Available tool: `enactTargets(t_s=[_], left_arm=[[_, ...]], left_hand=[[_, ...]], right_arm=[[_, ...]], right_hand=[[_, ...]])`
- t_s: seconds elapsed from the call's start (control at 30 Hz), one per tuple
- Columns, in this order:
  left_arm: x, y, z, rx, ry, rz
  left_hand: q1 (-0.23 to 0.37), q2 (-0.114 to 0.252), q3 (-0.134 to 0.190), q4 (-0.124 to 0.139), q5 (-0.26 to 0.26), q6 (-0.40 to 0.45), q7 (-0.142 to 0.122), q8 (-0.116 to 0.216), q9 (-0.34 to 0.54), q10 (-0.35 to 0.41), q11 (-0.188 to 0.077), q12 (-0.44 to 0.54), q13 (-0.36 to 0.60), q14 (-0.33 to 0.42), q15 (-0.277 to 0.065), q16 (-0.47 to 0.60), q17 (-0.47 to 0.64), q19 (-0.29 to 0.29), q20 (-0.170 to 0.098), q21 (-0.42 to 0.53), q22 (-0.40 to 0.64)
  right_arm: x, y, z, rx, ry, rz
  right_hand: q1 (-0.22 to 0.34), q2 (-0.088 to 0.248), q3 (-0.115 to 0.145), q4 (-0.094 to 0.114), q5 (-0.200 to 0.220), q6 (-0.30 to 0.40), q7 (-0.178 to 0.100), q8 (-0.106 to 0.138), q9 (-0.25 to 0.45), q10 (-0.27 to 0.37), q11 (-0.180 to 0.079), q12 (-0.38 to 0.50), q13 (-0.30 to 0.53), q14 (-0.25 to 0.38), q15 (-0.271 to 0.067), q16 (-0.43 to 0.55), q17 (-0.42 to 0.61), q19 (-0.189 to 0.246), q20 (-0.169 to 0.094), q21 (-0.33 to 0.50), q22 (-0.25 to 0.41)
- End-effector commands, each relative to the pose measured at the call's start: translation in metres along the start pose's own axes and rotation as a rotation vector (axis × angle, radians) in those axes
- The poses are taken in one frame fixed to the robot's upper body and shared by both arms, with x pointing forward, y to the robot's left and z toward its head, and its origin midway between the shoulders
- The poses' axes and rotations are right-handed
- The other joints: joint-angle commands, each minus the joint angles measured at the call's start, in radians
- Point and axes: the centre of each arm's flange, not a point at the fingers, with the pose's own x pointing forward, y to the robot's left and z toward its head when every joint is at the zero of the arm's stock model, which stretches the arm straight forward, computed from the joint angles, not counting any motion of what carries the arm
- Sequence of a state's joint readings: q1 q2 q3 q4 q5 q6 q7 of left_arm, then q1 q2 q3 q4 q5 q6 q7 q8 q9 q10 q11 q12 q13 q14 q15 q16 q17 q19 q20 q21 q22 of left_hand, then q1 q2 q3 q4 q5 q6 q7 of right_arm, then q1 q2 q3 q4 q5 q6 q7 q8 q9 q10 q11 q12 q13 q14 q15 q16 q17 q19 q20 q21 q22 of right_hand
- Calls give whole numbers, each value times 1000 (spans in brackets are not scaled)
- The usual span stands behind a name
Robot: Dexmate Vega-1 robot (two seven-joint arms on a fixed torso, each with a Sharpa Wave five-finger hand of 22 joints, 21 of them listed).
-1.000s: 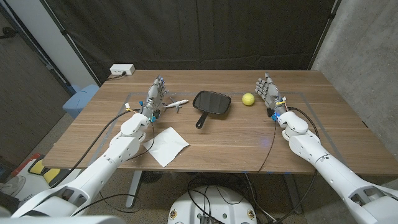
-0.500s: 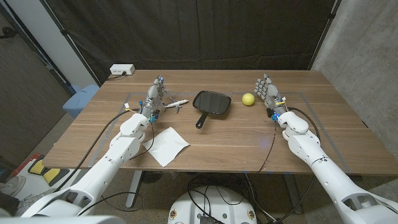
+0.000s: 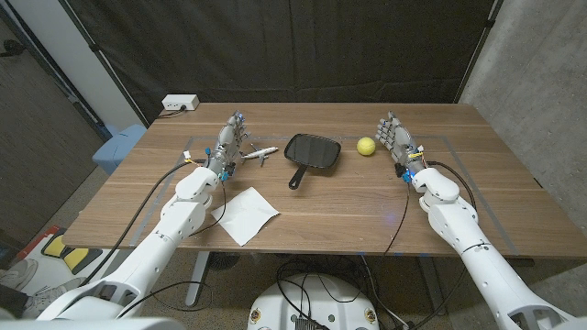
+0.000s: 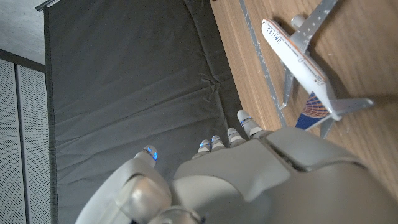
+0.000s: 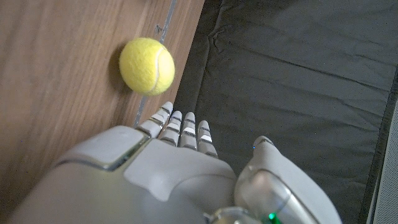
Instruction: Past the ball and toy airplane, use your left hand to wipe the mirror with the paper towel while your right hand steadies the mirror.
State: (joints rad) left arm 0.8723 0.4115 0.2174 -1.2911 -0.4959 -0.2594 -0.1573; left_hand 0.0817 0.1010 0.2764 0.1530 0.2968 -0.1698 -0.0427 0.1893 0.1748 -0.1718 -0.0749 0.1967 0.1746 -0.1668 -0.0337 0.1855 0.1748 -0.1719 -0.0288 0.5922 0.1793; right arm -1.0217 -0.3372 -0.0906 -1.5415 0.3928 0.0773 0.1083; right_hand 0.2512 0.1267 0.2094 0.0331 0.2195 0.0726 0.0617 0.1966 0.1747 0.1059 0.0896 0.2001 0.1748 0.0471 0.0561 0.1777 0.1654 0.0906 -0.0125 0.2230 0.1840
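Note:
A black hand mirror (image 3: pixel 313 151) lies at the table's far middle, handle toward me. A yellow ball (image 3: pixel 366 146) (image 5: pixel 147 65) sits just right of it and a white toy airplane (image 3: pixel 260 154) (image 4: pixel 303 66) just left. A white paper towel (image 3: pixel 245 214) lies nearer, in front of the plane. My left hand (image 3: pixel 229 142) (image 4: pixel 249 174) stands beside the plane, fingers apart, holding nothing. My right hand (image 3: pixel 395 137) (image 5: pixel 168 168) stands right of the ball, also open and holding nothing.
A white power strip (image 3: pixel 180 103) sits at the table's far left corner. Grey tape lines (image 3: pixel 440 139) mark a rectangle on the wooden table (image 3: pixel 348 197). A black curtain hangs behind the table. A blue bin (image 3: pixel 117 147) stands on the floor to the left.
The left hand stays in place; the right hand and forearm have shifted slightly. The objects have not moved.

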Motion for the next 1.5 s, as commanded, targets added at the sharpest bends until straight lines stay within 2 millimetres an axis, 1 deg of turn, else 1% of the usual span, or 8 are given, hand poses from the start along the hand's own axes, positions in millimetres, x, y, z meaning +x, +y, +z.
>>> enactTargets(t_s=[0.03,0.33,0.4,0.77,0.97,1.07,1.4,1.5], left_arm=[[-5,3,-1,8,-1,-38],[-13,4,4,79,-20,-65],[-15,5,6,93,-28,-66],[-27,7,17,207,-79,-80],[-32,7,23,269,-93,-92],[-34,6,26,300,-99,-99],[-40,5,36,417,-115,-129],[-44,6,41,467,-116,-115]], left_hand=[[3,26,2,-3,7,-99,-13,8,3,-95,11,10,4,-118,-19,4,1,-99,-25,1,3],[7,22,1,-5,6,-76,-28,13,4,-82,13,12,5,-106,-13,6,1,-92,-21,-1,3],[8,21,0,-6,6,-69,-31,15,4,-75,13,14,5,-101,-13,6,1,-86,-20,0,3],[28,12,2,-20,5,-19,-41,24,5,-28,18,25,5,-60,-9,12,-1,-55,-16,1,1],[38,6,2,-27,4,-5,-42,24,5,-16,19,26,5,-49,-9,11,-1,-47,-17,0,1],[42,4,2,-29,4,-3,-43,23,5,-11,21,26,5,-47,-10,11,-1,-44,-16,-1,0],[63,-9,2,-45,2,19,-54,23,5,16,22,30,6,-22,-10,12,-2,-32,-12,-5,0],[85,-21,2,-62,-2,44,-61,26,5,45,21,34,6,5,-6,14,-2,-24,15,-9,0]], right_arm=[[-34,10,2,-18,23,-32],[-53,22,-2,-22,66,-14],[-57,25,-3,-25,76,-9],[-74,40,-7,-35,126,21],[-79,45,-8,-42,151,46],[-80,47,-9,-38,163,62],[-81,57,-10,-48,223,134],[-81,60,-9,-48,242,155]], right_hand=[[27,1,10,-20,-6,28,-1,10,6,19,1,9,2,20,5,6,3,16,1,5,2],[70,-4,25,-58,-23,63,4,13,7,63,7,19,3,88,8,16,3,73,14,22,4],[77,-6,27,-66,-27,78,10,14,8,91,15,27,3,102,8,15,3,88,17,26,5],[99,-12,31,-95,-38,145,32,19,10,183,27,41,4,212,14,21,3,222,36,68,6],[102,-13,32,-102,-40,172,45,21,11,222,36,46,4,251,18,19,4,275,41,84,6],[103,-15,32,-107,-41,191,58,19,11,247,32,45,4,283,11,17,4,349,57,110,7],[101,-17,32,-110,-41,209,73,19,12,265,49,44,4,312,33,16,5,384,55,122,9],[101,-16,32,-110,-41,219,76,20,12,276,54,46,4,322,35,16,5,390,56,125,9]])
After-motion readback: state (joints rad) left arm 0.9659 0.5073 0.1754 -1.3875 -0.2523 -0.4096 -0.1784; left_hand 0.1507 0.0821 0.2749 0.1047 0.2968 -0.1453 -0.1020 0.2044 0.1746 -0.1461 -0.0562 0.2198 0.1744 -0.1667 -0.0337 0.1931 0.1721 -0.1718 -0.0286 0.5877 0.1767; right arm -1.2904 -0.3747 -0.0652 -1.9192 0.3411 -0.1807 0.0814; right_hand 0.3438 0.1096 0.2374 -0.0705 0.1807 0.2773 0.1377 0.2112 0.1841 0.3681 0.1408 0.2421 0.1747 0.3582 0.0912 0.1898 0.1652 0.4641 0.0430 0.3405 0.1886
